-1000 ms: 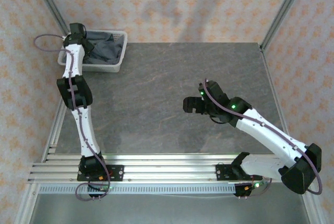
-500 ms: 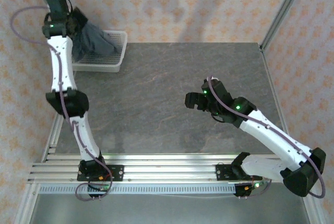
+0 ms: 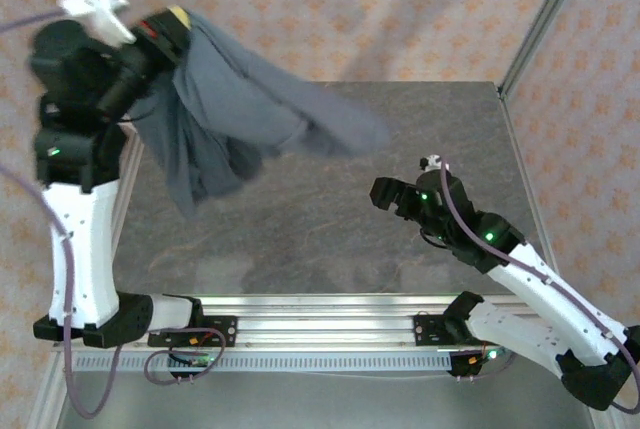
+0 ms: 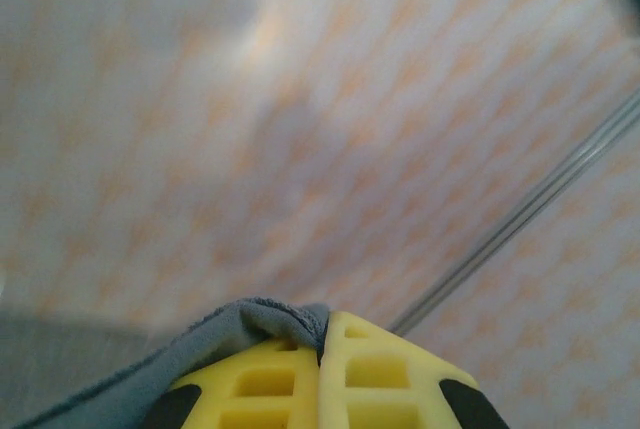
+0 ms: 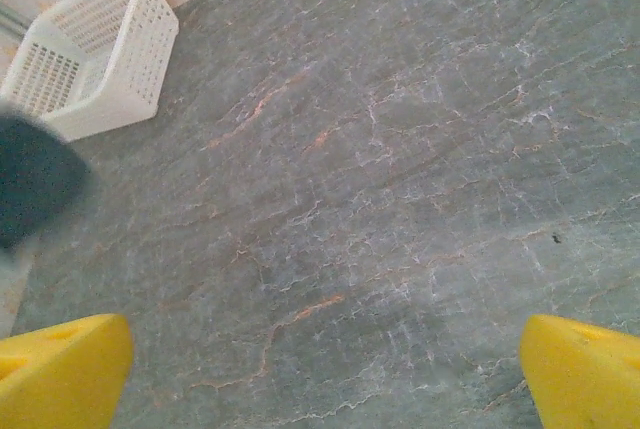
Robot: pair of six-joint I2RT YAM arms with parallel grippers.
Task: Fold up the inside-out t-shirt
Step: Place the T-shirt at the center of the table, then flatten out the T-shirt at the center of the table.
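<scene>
Left tool is clamping a fold of the t-shirt; half a second ago the shirt was just leaving the basket, now it's swinging high at 10 o'clock, tail flaring toward centre; extraction looks done, spreading is next. Right tool is hovering at 4 o'clock, fingers apart, empty. Desk centre is lying open for laying flat; I'd be watching the 9 o'clock edge.

Soft, even, bright light, with faint shadows on the patterned wall. The t-shirt is smeared by motion blur; the left wrist view is hazy.
</scene>
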